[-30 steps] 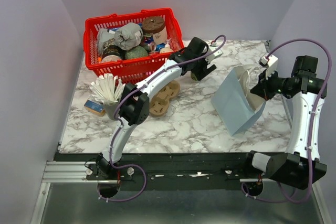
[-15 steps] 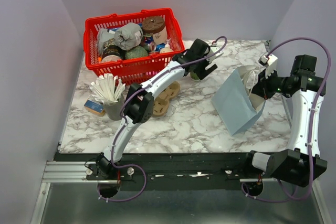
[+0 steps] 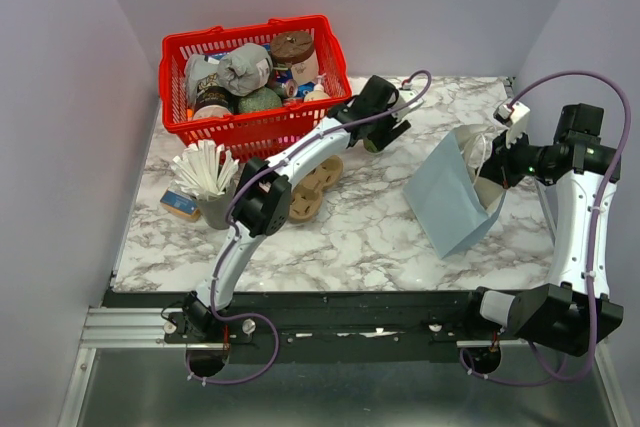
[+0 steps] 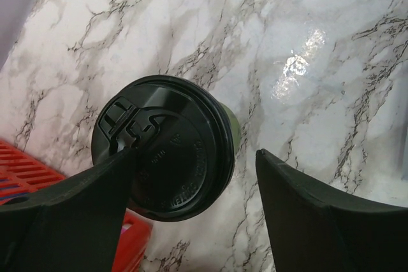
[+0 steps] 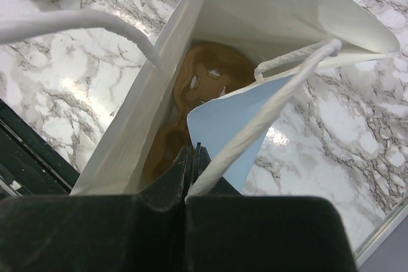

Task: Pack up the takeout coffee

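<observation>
Top external: one basket (image 3: pixel 250 129) heaped with goods (image 3: pixel 245 72), one bag (image 3: pixel 450 197) holding one carrier (image 5: pixel 204 74); one cup (image 4: pixel 166 148) stands on the table (image 3: pixel 350 237) between the spread fingers of the left gripper (image 4: pixel 194 152); right gripper (image 5: pixel 191 151) pinches the bag's handle (image 5: pixel 268 113).

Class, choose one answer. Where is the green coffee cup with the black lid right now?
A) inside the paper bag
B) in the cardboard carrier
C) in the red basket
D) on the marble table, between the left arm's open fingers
D: the left wrist view shows the coffee cup standing on the marble table, with the left arm's fingers open on either side of it.
</observation>
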Robot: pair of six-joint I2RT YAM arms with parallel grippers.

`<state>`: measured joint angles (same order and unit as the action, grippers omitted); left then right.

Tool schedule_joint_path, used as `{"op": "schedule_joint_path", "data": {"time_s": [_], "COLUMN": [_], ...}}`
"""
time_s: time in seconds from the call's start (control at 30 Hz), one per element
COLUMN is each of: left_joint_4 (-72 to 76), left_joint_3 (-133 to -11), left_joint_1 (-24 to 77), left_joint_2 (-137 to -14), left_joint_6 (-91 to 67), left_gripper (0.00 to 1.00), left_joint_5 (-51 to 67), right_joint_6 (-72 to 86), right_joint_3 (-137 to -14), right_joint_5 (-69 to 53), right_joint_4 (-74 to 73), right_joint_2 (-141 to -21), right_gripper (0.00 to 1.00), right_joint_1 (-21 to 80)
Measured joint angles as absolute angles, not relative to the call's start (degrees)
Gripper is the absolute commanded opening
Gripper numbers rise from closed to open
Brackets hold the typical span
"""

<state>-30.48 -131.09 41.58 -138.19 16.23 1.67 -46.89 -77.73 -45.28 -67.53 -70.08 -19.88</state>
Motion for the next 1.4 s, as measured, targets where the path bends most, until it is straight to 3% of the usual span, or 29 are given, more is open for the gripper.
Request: {"op": "schedule_joint_path", "data": {"time_s": [0.67, 0.93, 1.03, 1.13, 1.17, 1.4], "left_joint_4": [-31.11, -32.84, -32.82, -33.26, -33.41, -33.21], "left_joint_3": [-124.38, -117.34, -116.77, -116.99, -117.36, -123.68], "left_joint_1": [41.76, 42.13, 42.13, 42.13, 42.13, 42.48], "left_joint_2": [-132.77, -127.02, -126.52, -126.52, -126.52, -127.28], "left_joint_6": [18.52, 19.75, 20.21, 20.36, 20.27, 19.77], "left_gripper": [0.65, 0.68, 0.71, 0.88, 0.99, 0.99], "left_joint_5": [1.52, 1.8, 1.78, 1.89, 1.91, -1.06], "right_joint_6": [-45.45, -44.95, -44.4, -44.14, -44.07, -42.98], "right_joint_3": [-76.36, -75.5, -75.35, -75.35, -75.37, -75.37], "right_joint_5": [-45.32, -45.56, -45.76, -45.8, -45.8, -45.78], "right_joint_4": [-65.63, -65.01, -64.53, -64.47, -64.45, -64.2], "right_joint_2": [-68.86, -68.1, -68.07, -68.07, -68.07, -68.12], "right_gripper": [0.0, 0.0, 0.0, 0.01, 0.0, 0.01], "right_joint_1": [-19.88, -19.88, -19.88, -19.88, -19.88, -19.88]}}
